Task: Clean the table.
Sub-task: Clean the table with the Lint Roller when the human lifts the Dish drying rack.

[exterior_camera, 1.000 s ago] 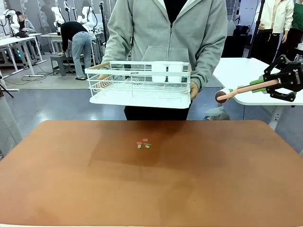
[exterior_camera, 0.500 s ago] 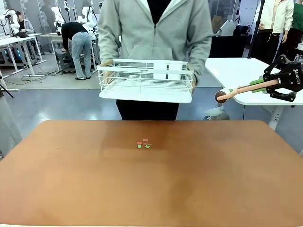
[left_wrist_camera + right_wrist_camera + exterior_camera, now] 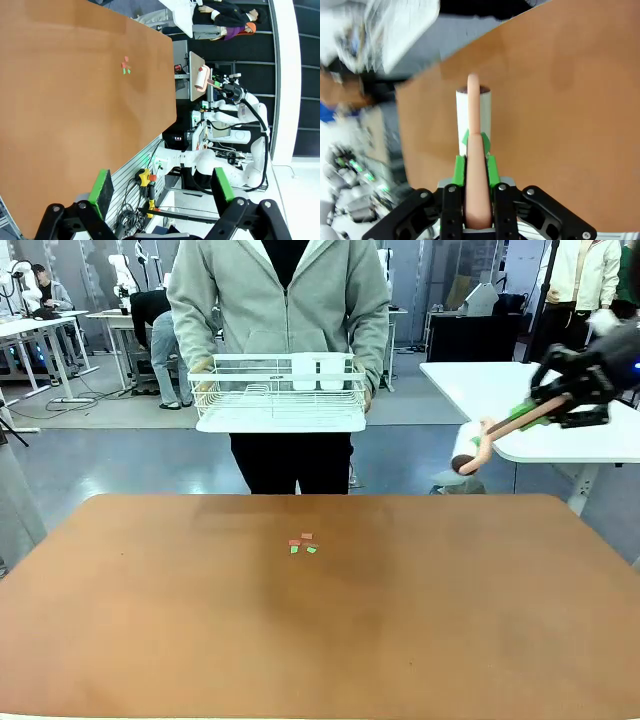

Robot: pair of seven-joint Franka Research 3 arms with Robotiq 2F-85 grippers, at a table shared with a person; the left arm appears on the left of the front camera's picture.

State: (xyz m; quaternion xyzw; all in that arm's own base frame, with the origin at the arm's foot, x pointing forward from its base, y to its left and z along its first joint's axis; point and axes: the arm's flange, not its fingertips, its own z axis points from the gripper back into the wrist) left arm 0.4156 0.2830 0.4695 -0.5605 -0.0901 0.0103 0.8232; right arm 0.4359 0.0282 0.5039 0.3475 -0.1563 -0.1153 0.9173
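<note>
Table (image 3: 320, 640): the reddish-brown top fills the lower half of the front view. A small cluster of red and green scraps (image 3: 303, 543) lies just above its centre.

Right gripper (image 3: 548, 408): upper right of the frame, blurred, clamped on the pink handle of a lint roller (image 3: 468, 458). The roll end points lower left, above the table's upper right corner.

Left gripper (image 3: 162, 187): jaws wide apart, nothing between them.

Person (image 3: 280, 300): top centre, holding a white wire rack (image 3: 280, 405). Its front label is too small to read.

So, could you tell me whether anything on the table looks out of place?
Yes: a few small red and green scraps lie loose on the table, near its far middle. The right gripper, up at the right, grips a lint roller.
</note>
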